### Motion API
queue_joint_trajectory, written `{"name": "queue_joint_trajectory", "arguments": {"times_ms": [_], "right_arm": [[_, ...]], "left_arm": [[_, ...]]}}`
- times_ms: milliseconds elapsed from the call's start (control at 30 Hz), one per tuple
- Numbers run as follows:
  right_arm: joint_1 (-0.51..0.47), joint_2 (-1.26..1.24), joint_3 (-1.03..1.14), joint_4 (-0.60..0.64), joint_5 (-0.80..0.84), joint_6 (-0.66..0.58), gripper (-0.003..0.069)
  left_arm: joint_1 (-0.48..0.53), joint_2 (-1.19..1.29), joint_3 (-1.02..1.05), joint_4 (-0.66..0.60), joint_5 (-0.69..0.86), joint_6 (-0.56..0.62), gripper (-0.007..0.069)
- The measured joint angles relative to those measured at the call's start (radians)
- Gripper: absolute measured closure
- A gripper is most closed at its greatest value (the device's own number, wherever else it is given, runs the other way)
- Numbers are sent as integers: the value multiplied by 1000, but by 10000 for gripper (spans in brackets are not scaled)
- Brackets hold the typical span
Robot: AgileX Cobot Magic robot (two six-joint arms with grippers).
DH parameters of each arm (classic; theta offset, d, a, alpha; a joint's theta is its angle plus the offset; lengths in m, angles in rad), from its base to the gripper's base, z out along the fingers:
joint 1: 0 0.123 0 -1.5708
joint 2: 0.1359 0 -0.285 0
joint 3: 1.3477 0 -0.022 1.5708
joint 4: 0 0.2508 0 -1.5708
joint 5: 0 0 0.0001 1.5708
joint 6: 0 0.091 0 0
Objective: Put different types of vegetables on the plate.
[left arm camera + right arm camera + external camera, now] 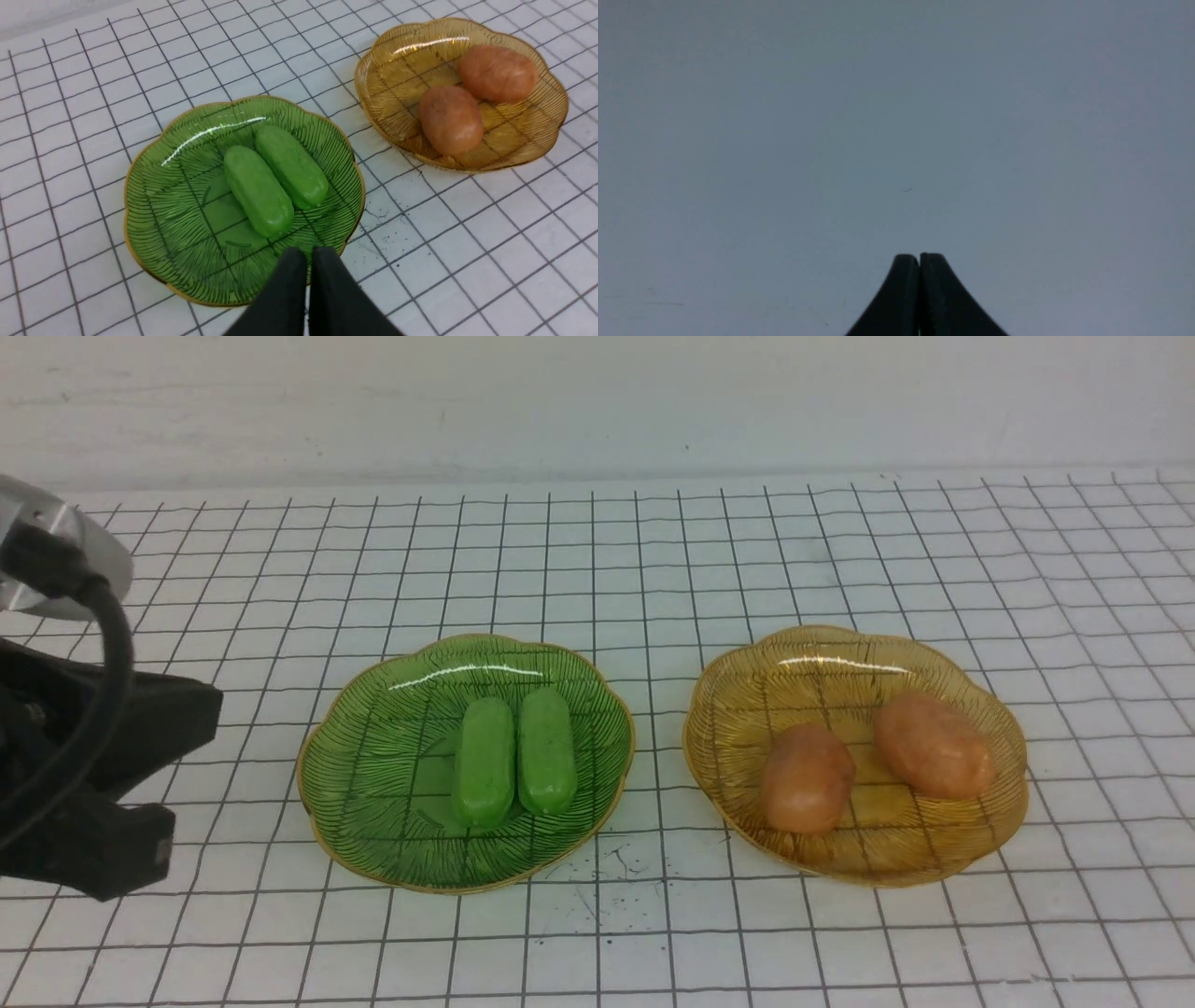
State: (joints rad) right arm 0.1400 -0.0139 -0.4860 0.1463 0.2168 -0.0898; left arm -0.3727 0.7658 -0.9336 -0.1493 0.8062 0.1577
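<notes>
Between my green plate [373,831] and amber plate [728,663], a bare strip of gridded counter [653,859] gives passage; their raised rims block a low sideways path into either.

The scalloped oval dish of ribbed, see-through glass [373,756] is deep green, edged in gold; its scalloped amber glass counterpart [1008,803] glows honey-yellow. Two smooth oblong cucumbers [485,763] [547,750] are mid-green, and two rounded potatoes [808,778] [934,745] orange-brown. The white table [635,961] carries a grid of thin dark lines.
</notes>
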Motion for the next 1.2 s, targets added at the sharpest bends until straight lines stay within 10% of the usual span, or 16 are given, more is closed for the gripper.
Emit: {"name": "queue_joint_trajectory", "arguments": {"times_ms": [1200], "right_arm": [[0, -4, 26, 0, -27, 24, 673]], "left_arm": [[0, -457, 215, -90, -189, 18, 632]]}}
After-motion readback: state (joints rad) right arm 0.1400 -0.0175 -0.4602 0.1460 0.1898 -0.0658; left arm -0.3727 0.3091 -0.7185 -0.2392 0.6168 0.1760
